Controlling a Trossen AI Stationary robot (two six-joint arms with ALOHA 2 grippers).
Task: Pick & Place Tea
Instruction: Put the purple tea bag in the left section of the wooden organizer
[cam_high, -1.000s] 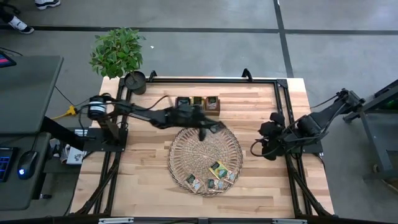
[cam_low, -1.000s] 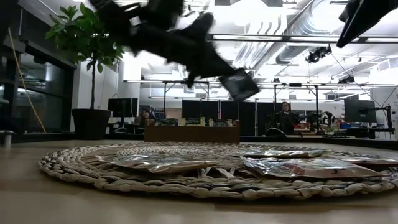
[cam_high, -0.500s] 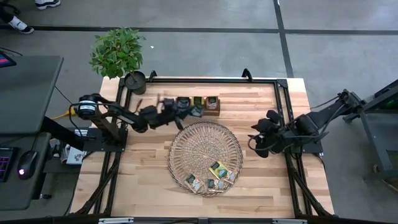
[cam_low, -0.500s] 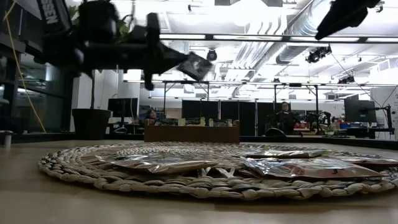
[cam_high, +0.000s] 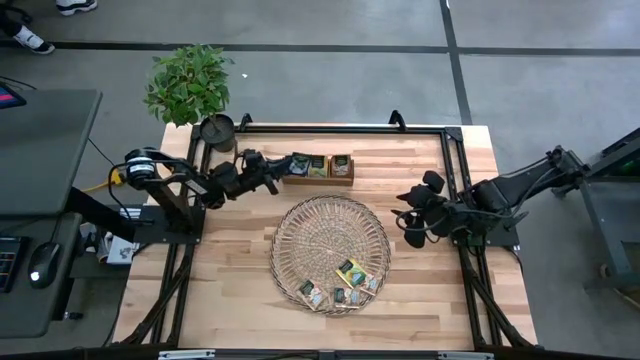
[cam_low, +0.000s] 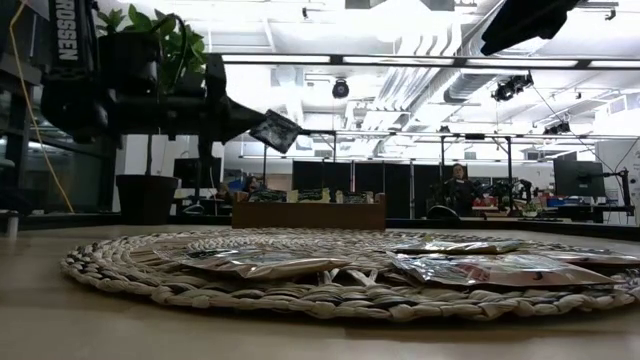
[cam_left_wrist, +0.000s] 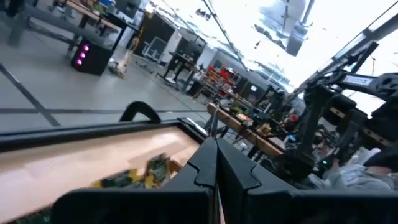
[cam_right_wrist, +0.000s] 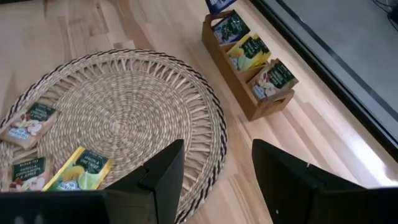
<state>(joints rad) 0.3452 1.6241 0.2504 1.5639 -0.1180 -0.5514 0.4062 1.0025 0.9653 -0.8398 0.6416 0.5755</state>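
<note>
Swung away from above the woven tray (cam_high: 276, 245) within the last second and brought up to the left end of the wooden box (cam_high: 320, 182) at the back of the table: left gripper (cam_high: 274, 171), clamped on one dark tea sachet (cam_low: 277, 130). Judged from that: one sachet nearly delivered, drop into the end compartment not yet made. Left lying on the tray's near side: a few more sachets (cam_high: 345, 280).

Waited just right of the tray with fingers partly open and nothing between them: right gripper (cam_high: 410, 215).

Showed the pinched sachet hanging high above the table only in the low view; hardly made out from above. Showed the box's three filled compartments best in the right wrist view.
</note>
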